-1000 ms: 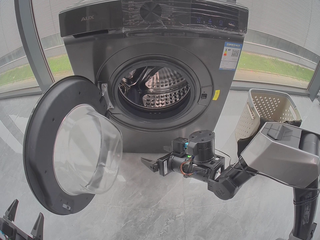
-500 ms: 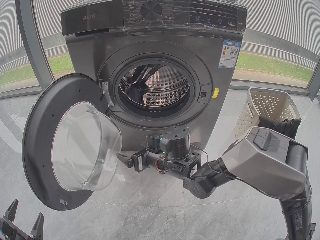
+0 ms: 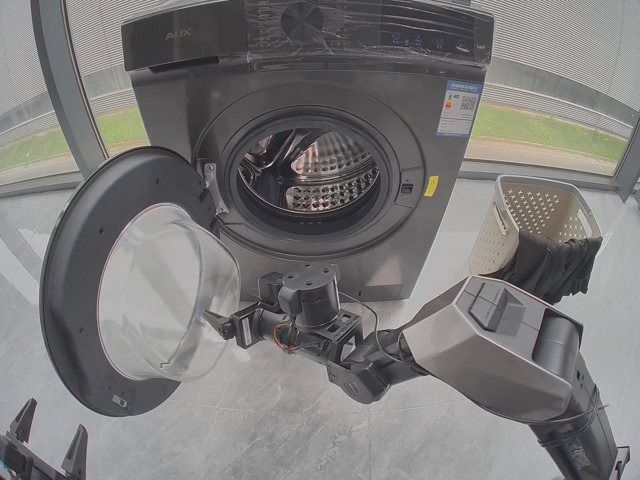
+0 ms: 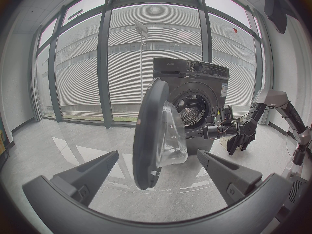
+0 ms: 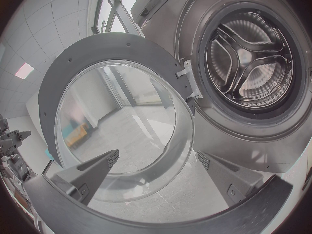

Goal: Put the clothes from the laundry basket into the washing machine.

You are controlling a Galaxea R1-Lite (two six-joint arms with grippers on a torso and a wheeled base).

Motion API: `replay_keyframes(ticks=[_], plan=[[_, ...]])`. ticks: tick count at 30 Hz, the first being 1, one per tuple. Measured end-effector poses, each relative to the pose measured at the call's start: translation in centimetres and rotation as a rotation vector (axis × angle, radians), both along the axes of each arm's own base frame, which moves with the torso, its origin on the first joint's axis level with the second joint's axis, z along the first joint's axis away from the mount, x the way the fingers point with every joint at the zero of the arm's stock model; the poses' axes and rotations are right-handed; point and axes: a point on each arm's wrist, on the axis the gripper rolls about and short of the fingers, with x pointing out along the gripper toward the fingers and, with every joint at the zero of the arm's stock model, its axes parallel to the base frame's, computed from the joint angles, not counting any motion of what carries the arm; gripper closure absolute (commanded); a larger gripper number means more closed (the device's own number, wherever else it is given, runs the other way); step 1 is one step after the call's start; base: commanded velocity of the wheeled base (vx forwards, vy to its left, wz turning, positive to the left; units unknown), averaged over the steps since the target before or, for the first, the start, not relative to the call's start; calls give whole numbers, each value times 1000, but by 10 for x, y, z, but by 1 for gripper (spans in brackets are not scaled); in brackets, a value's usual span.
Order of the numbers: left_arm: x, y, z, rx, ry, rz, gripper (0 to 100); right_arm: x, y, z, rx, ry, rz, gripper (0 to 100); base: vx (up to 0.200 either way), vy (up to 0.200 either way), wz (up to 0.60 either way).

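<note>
Clothes (image 3: 553, 271) are draped over the laundry basket (image 3: 533, 193) rim, right of the washing machine (image 3: 173, 101). My right gripper (image 3: 220, 323) sits spread and empty by the open door (image 3: 80, 248); left gripper (image 3: 50, 421) spread too, down low.

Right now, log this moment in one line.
washing machine door: open | clothes: draped over laundry basket | right gripper: open, near door glass | left gripper: open

The right arm (image 3: 493, 348) is extended low and leftward, with the right gripper (image 3: 217, 320) held open. The left gripper (image 3: 50, 435) is held low, fingers parted.
</note>
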Motion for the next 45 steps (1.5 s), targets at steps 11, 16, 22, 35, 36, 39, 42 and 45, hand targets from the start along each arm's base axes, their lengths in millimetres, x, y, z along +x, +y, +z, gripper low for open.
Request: replay_keyframes(ticks=[11, 16, 22, 35, 36, 39, 42, 45], plan=[[0, 0, 0, 0, 0, 0, 0, 2, 13, -4, 32, -4, -29, 0, 0, 0, 0], [0, 0, 0, 0, 0, 0, 0, 3, 14, -4, 50, 10, -35, 0, 0, 0, 0], [0, 0, 0, 1, 0, 0, 0, 4, 16, -4, 55, 8, -45, 0, 0, 0, 0], [0, 0, 0, 0, 0, 0, 0, 6, 25, -7, 75, -8, -79, 0, 0, 0, 0], [0, 0, 0, 0, 0, 0, 0, 5, 26, -7, 76, -7, -79, 0, 0, 0, 0], [0, 0, 0, 0, 0, 0, 0, 3, 29, -6, 87, -3, -77, 0, 0, 0, 0], [0, 0, 0, 0, 0, 0, 0, 4, 30, -6, 94, -5, -83, 0, 0, 0, 0], [0, 0, 0, 0, 0, 0, 0, 3, 30, -6, 94, -6, -95, 0, 0, 0, 0]])
